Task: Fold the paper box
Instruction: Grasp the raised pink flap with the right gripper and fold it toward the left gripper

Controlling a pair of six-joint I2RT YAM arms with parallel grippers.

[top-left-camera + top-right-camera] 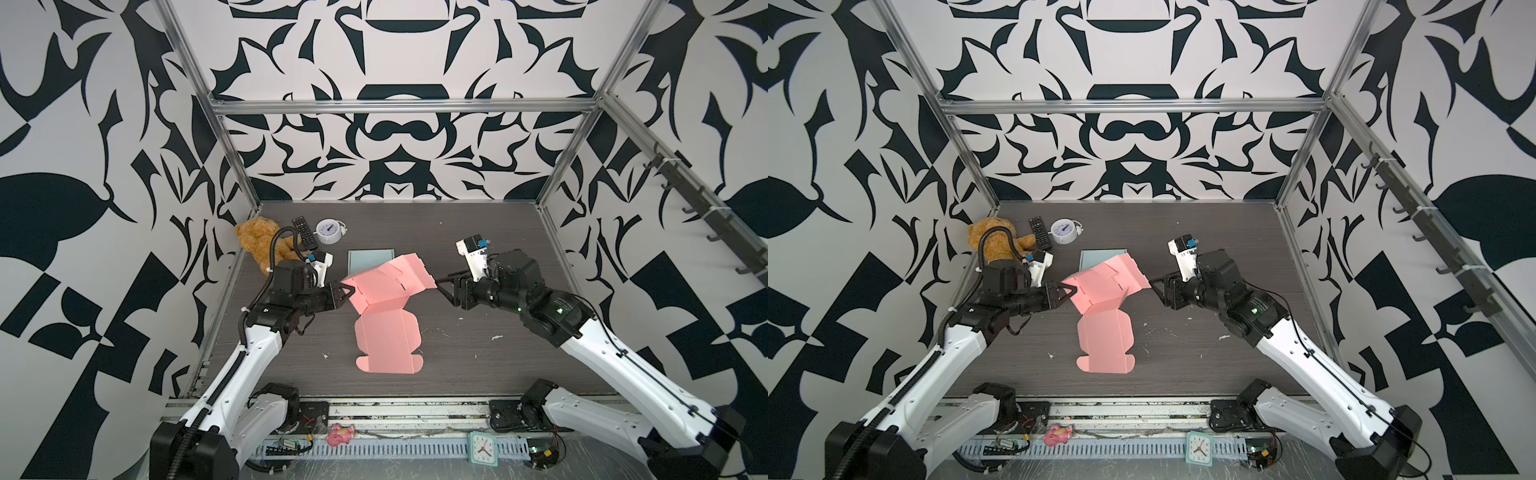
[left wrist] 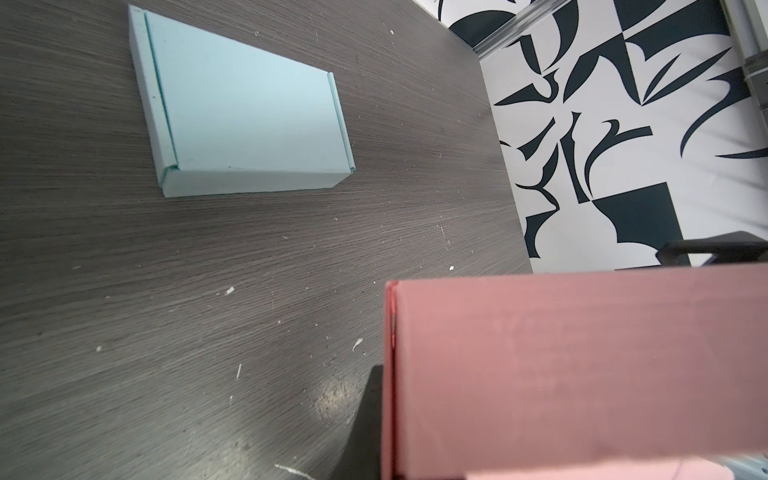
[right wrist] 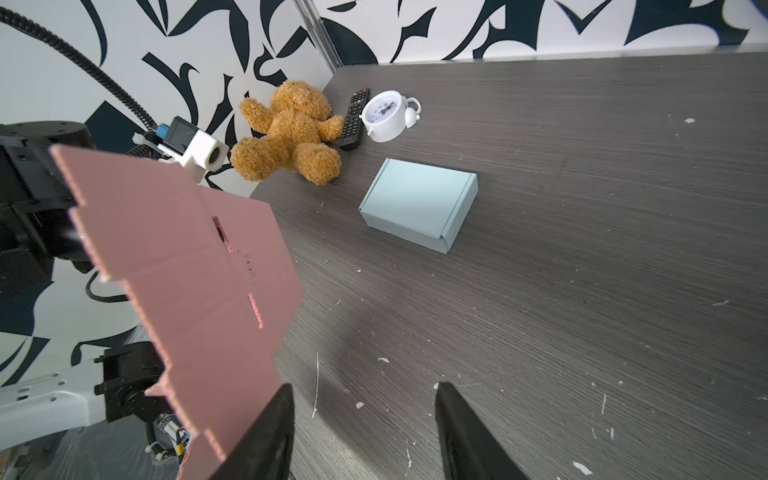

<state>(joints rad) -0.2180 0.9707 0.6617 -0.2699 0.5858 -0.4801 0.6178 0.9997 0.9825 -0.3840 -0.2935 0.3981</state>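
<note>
Reaching inward, left tool pinches the pink paper box; right tool gapes empty alongside.

Lighting bright and even. Paper box throws a soft shadow toward 3 o'clock; table shows glare; frame edges bowed.

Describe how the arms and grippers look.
The left arm and right arm have white shells and black joints. The left gripper and right gripper have black tapered fingers. Each wrist carries a white camera housing with a blue plug. A ribbed black conduit runs along the left arm; a thin black cable follows the right.
</note>
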